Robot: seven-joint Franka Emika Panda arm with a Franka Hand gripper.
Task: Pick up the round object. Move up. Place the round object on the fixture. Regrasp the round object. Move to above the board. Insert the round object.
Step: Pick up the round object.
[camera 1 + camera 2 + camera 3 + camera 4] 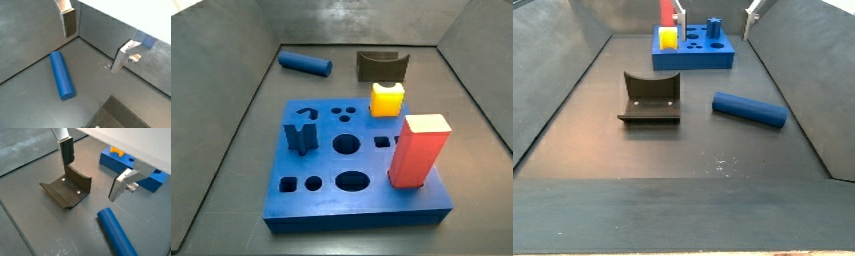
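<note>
The round object, a dark blue cylinder peg (61, 75), lies flat on the grey floor, seen in both wrist views (117, 233) and both side views (305, 63) (750, 109). The fixture (67, 190), a dark block with a curved notch, stands beside it (381, 66) (651, 98). My gripper (95, 42) hangs above the floor, apart from the peg and the fixture, open with nothing between its fingers (93, 170). The blue board (318, 185) with its holes lies further off (694, 58). The gripper shows in only one of the side views.
A tall red block (418, 150) and a yellow cube (388, 98) stand on the board, along with a dark blue notched piece (301, 136). Grey walls (238, 90) enclose the floor on all sides.
</note>
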